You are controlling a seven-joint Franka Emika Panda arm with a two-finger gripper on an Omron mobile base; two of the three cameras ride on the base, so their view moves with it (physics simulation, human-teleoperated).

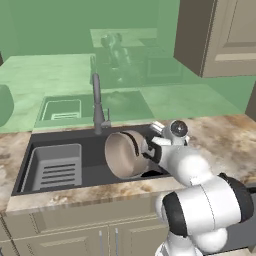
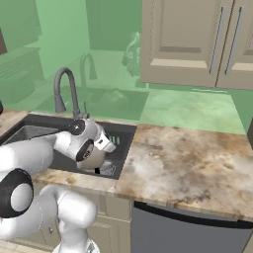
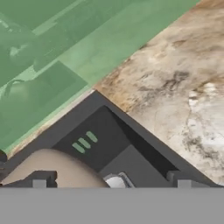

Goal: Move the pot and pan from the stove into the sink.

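The pot (image 1: 126, 154) sits tilted in the sink (image 1: 90, 161), between the spread fingers (image 3: 39, 180).

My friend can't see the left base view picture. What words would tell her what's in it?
A wide brownish pot lies tipped on its side in the dark sink, its beige inside facing left, beside a grey ribbed rack. The white robot arm reaches to it from the right, and a tall faucet stands behind.

Brownish pot (image 1: 126, 154) — beige inside — lies tipped in the dark sink (image 1: 55, 138).
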